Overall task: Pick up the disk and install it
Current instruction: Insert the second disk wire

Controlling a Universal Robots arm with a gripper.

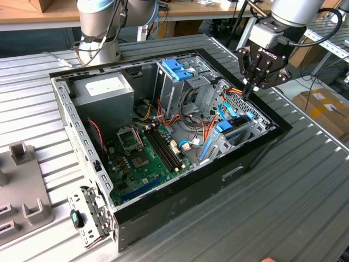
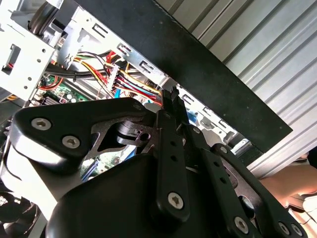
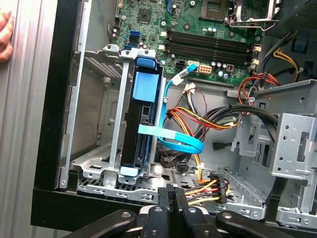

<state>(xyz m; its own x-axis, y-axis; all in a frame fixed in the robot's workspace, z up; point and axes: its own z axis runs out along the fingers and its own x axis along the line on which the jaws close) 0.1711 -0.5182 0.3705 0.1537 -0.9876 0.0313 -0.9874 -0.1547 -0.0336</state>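
The disk [image 3: 140,126] stands on edge inside the metal bay [image 3: 94,168] at one end of the open computer case [image 1: 180,207]. It looks dark from this side, with light blue plastic rails; its label is hidden. In the exterior view the disk [image 1: 229,129] lies low in the case's right end. My gripper [image 1: 248,88] hangs just above that end of the case, over the bay's edge. Both wrist views show the black fingers [image 3: 171,198] pressed together with nothing between them, and the fingertips [image 2: 173,101] stay apart from the disk.
Loose orange, yellow and blue cables [image 3: 193,124] run beside the bay. A drive cage with a blue latch [image 1: 177,68], a grey power supply [image 1: 103,90] and the green motherboard [image 1: 147,155] fill the case. A person's hand [image 3: 5,32] rests outside the case wall. Grey fixtures [image 1: 22,185] sit at the exterior view's left.
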